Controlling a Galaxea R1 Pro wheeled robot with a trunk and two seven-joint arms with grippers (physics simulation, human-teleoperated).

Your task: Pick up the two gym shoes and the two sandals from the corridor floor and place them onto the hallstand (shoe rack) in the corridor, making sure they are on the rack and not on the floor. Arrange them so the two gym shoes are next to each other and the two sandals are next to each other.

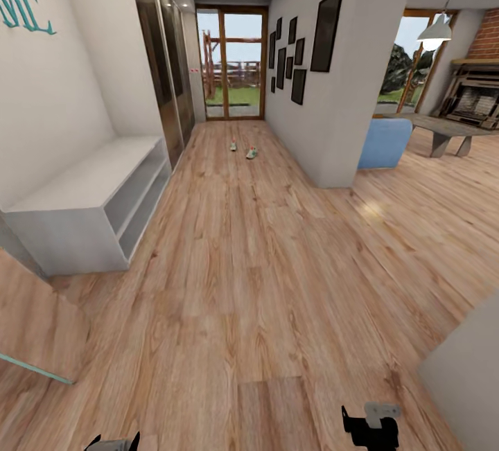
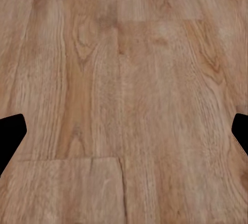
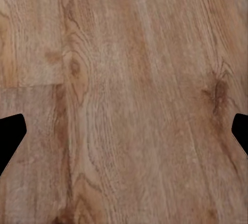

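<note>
In the head view, the two gym shoes [image 1: 242, 150] are small white shapes far down the wood-grain corridor floor [image 1: 277, 285], details too small to read. A plain grey bench [image 1: 97, 208] with two shelves stands at left. The left gripper [image 1: 114, 444] and right gripper [image 1: 371, 430] are cut off by the frame edge. In both wrist views the black fingertips [image 2: 11, 133] [image 3: 11, 136] stand wide apart over bare planks, the jaws holding nothing.

At about 12 o'clock, far down the floor [image 1: 263, 285], the two gym shoes [image 1: 243, 150] are too small to show laces or stripes, just pale specks with orange. At 9 o'clock the grey bench [image 1: 90, 195] is cut off at its near end by a wall edge. At 6 o'clock, the bottom edge clips both grippers; in each wrist view the fingertips [image 2: 11, 133] [image 3: 11, 131] are dark slivers at the sides.
</note>
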